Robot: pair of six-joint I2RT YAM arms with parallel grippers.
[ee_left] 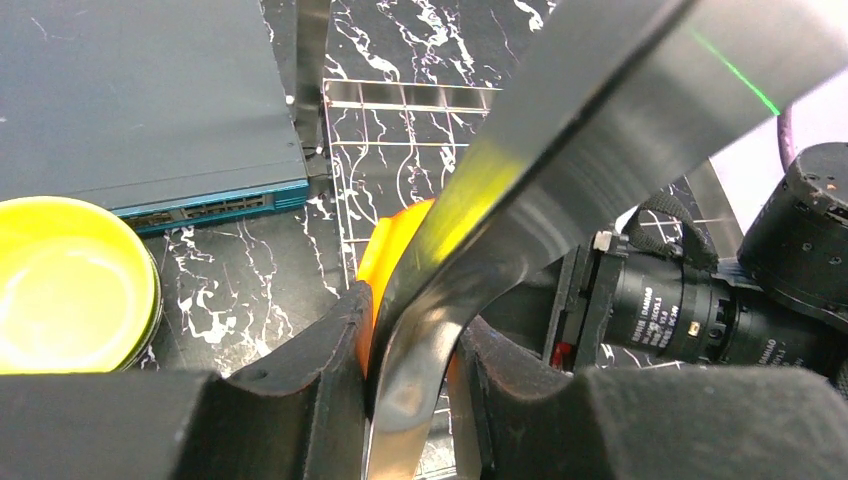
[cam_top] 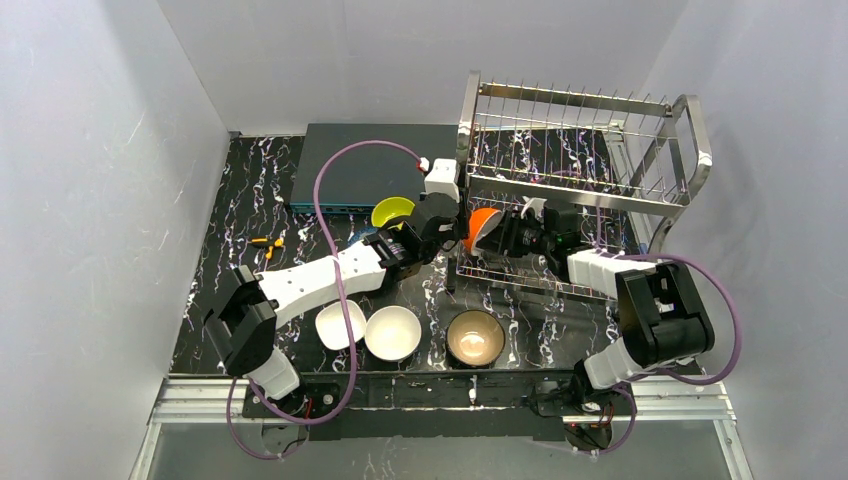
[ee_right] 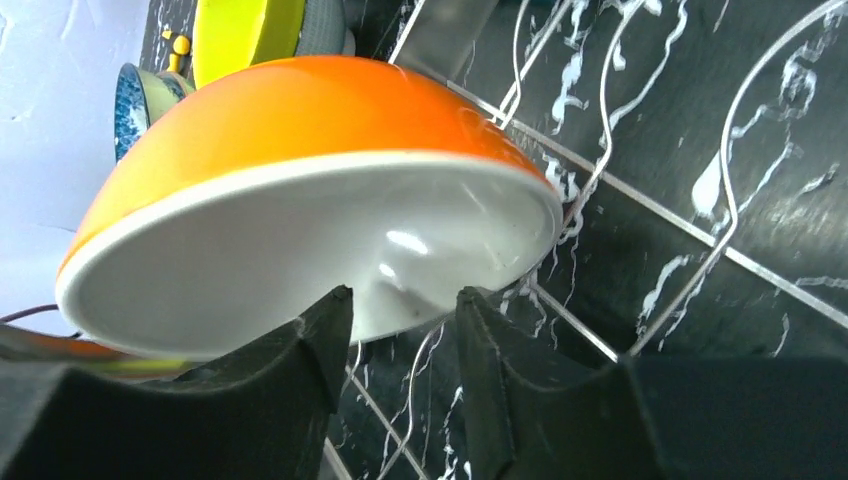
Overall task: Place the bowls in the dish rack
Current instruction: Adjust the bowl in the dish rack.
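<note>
Top external view: no bowl is seated between the prongs of the dish rack [cam_top: 575,192] yet. The orange bowl [cam_top: 482,227] sits tilted at the left end of the lower tier, over the wires; contact with them cannot be confirmed. A yellow-green bowl [cam_top: 392,211], two white bowls [cam_top: 392,332] and a tan-brown bowl [cam_top: 475,338] stand on the bench [cam_top: 560,330], so most of the loading is judged outstanding. Left gripper [ee_left: 410,315]: jaws narrow, clamped on the rack's metal frame post, with the orange bowl behind it. Right gripper [ee_right: 402,297]: jaws parted, straddling the rim without pinching it.
</note>
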